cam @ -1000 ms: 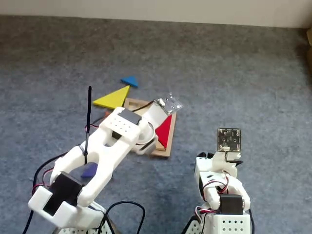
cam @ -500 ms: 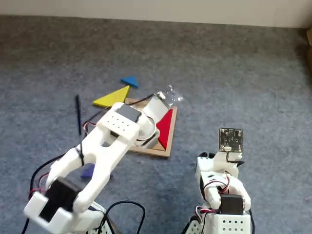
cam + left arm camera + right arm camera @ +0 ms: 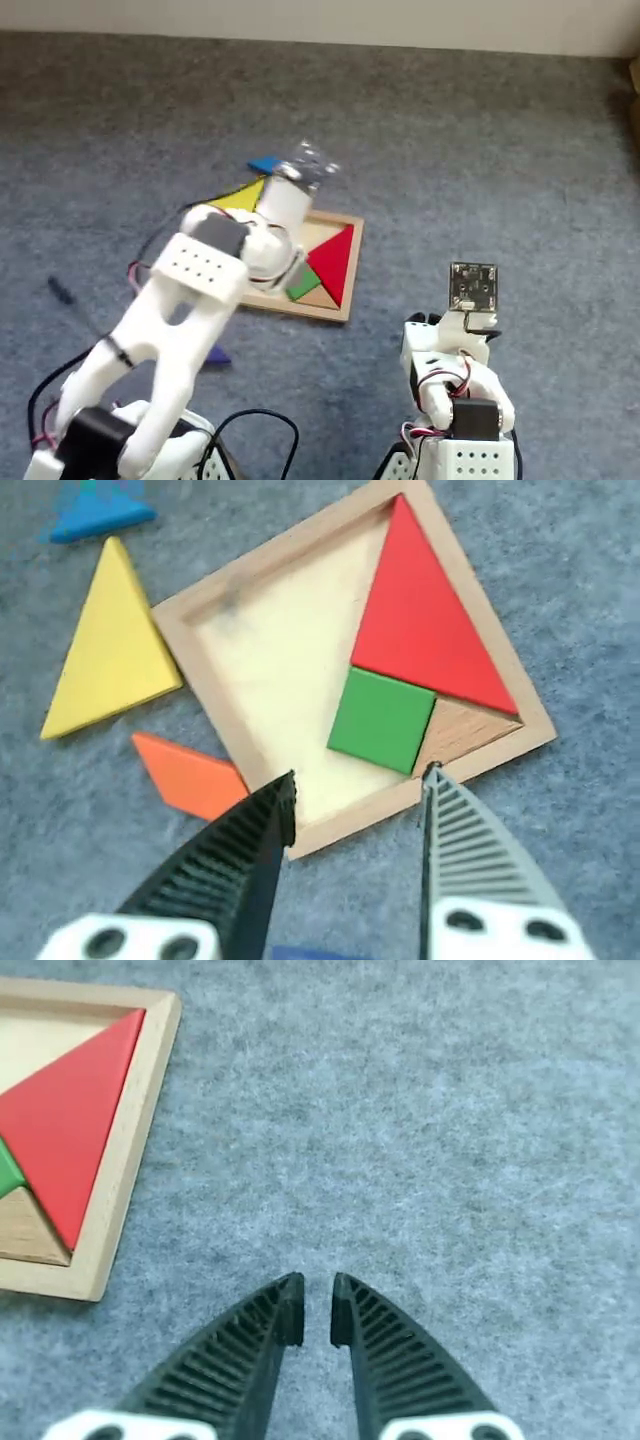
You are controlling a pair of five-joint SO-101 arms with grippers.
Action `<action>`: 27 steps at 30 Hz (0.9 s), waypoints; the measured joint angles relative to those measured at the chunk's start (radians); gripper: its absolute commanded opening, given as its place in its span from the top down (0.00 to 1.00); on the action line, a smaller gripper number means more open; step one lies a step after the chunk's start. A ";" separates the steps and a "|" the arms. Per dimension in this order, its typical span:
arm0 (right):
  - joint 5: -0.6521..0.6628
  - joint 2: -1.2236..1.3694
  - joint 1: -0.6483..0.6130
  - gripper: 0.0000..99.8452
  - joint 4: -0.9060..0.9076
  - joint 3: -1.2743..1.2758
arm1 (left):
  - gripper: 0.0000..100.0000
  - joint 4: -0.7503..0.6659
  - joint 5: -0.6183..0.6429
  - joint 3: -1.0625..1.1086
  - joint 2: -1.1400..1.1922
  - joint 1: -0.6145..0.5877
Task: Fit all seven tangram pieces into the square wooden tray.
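Where we see change: left gripper (image 3: 360, 777) has swung across the tray (image 3: 190, 650) toward 11 o'clock, jaws apart, empty.
Tray: green square (image 3: 382, 720) now uncovered at 6 o'clock, touching red triangle (image 3: 425, 640).
Right gripper (image 3: 317, 1310): jaws nearly together.

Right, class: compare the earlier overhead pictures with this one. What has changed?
The left arm swung to its left across the tray, uncovering the green square; its gripper hangs open, empty. The red triangle, yellow triangle and right arm stayed put.
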 measured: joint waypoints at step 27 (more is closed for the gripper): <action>0.000 0.000 0.000 0.93 0.000 0.000 | 0.67 0.157 0.002 0.350 -0.226 -0.560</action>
